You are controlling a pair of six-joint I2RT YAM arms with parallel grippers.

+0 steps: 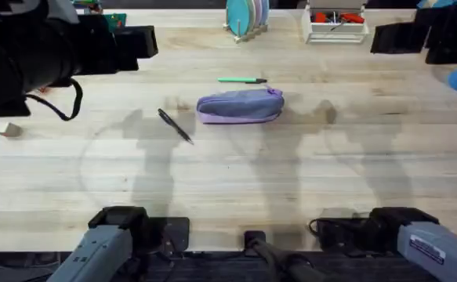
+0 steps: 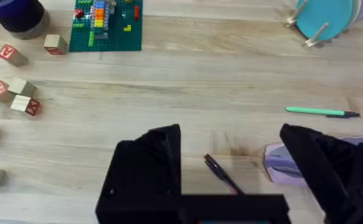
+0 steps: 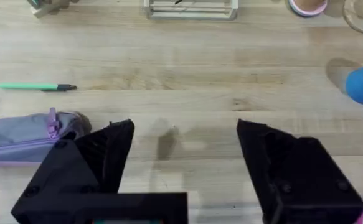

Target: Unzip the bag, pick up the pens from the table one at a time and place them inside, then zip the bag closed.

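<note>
**Q:** Where's everything sitting right now?

**Me:** From the overhead cam, the bag [image 1: 240, 106] is lying flat mid-table [image 1: 228, 172], looks zipped as far as I can tell. The green pen [image 1: 241, 80] lies just past it on the far side, apart from it. The black pen [image 1: 175, 125] sits near the bag's left end at a slant, not touching it.

**Q:** And the grippers?

**Me:** Both are up high and holding nothing. Left gripper [image 2: 231, 171] has its fingers [image 2: 147, 168] spread wide. On my left wrist cam, the black pen [image 2: 221, 174] shows in the gap between them, down on the table, and the bag [image 2: 281, 165] peeks out beside the other finger, partly hidden by it. The green pen [image 2: 321, 112] is beyond that finger's tip.

Right gripper [image 3: 184, 165] is also wide apart, fingers [image 3: 281, 168] with bare wood between them. The bag's end with its pull tab [image 3: 51, 121] sits just outside one finger, and the green pen [image 3: 35, 87] is farther out on that same side.

**Q:** Anything else around?

**Me:** Toy blocks [image 2: 13, 93] and a green brick plate [image 2: 106, 25] well off to the far left.
</note>
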